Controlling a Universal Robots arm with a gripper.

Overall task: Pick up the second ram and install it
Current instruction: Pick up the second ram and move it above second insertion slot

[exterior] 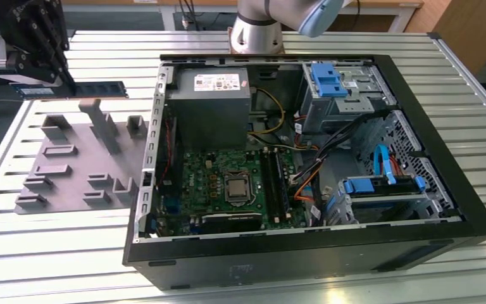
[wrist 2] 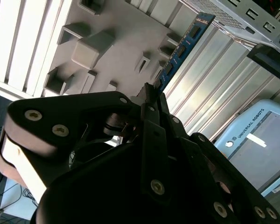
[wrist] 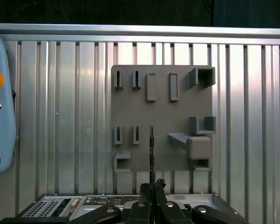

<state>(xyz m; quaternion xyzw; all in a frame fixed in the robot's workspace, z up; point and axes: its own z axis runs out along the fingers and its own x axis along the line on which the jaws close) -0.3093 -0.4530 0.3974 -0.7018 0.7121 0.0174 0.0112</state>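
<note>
- Since the second ram point(exterior: 74, 90) hangs clear of the grey holder tray point(exterior: 66, 166), pinched near its middle by the jaws, we judge the pick-up done. The jaws are closed down to the board's thickness and hold nothing else.
- We see the stick lying level in the air above the tray. It is outside the open computer case point(exterior: 412, 244) and well apart from the black memory slots point(exterior: 274, 183) on the motherboard point(exterior: 213, 180), so the install is left to do.
- We cannot tell whether either slot already holds a stick.
- In the second wrist view we read the ram point(wrist 2: 183, 46) as a thin, rigid blue-green board with a row of small dark chips. In the first wrist view it shows edge-on as a dark sliver point(wrist: 151, 151).
- We take the tray for matte grey plastic, moulded with upright blocks and narrow pockets. The worktop point(exterior: 57, 253) is bright ribbed metal, and the case is black with a bare metal frame inside.
</note>
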